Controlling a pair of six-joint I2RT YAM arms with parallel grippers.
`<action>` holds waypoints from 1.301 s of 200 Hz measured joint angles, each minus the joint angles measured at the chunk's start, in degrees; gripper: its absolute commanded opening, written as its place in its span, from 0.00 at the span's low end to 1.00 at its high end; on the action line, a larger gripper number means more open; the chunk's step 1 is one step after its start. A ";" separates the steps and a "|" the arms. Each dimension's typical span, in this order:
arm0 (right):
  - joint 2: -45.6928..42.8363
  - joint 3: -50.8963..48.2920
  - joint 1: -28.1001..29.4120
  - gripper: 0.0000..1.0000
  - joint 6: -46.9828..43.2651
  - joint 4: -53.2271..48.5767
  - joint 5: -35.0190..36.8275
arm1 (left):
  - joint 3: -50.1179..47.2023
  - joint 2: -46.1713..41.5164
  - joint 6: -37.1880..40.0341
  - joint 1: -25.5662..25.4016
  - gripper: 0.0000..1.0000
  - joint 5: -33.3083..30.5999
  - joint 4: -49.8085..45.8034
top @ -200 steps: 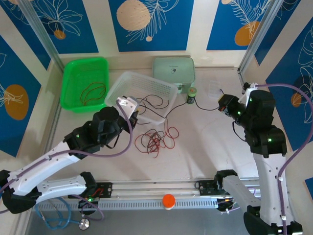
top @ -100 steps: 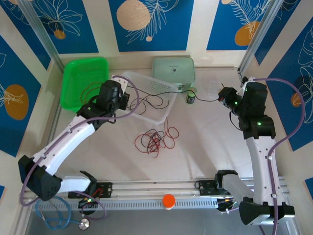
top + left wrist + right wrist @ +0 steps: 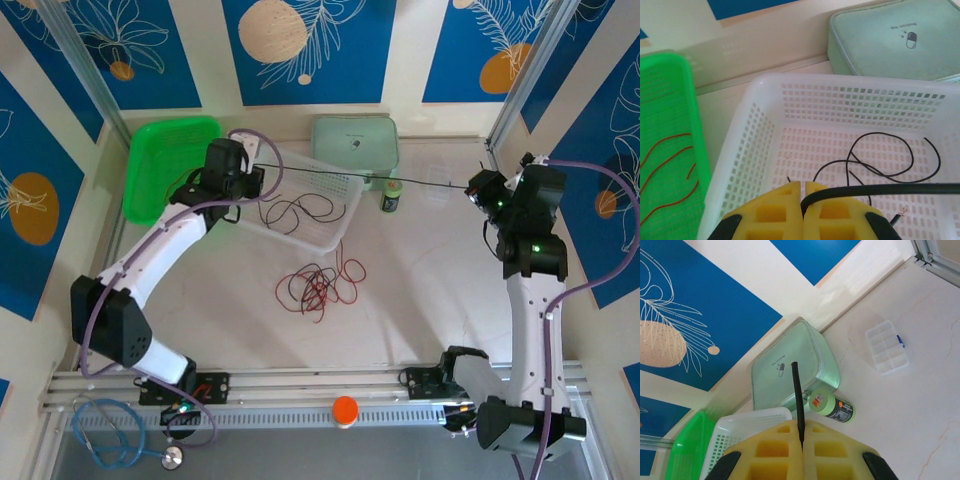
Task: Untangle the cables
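The left claw (image 3: 802,194) is pinching the black cable (image 3: 890,188) tight over the white basket (image 3: 840,80), and the right claw (image 3: 801,434) is gripping the same cable, holding it taut above the counter (image 3: 430,300). The red cable (image 3: 322,287) is lying looped on the counter.

The pale table (image 3: 420,300) carries a green basket (image 3: 150,180) at its far-left corner, a white basket (image 3: 330,185) beside it, a mint case (image 3: 355,145) and green-capped bottle (image 3: 392,196) along the far edge, a clear compartment box (image 3: 886,347) toward the far-right corner, and a red-and-black cable tangle (image 3: 318,285) mid-table.
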 measured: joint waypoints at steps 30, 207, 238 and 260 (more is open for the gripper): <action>0.81 0.00 -0.85 0.00 -0.02 0.85 -1.38 | 0.17 2.36 -0.83 0.31 0.00 2.32 1.57; 52.85 25.94 39.12 0.00 -10.25 7.67 -1.49 | 1.77 19.12 -11.39 2.73 0.63 5.95 5.38; 60.02 29.51 39.71 0.09 -9.62 6.27 -2.73 | 3.52 17.86 -11.04 2.51 0.71 6.14 4.02; 63.73 32.46 40.26 0.40 -9.07 4.17 -3.28 | 4.98 14.45 -9.97 1.97 0.76 6.12 1.20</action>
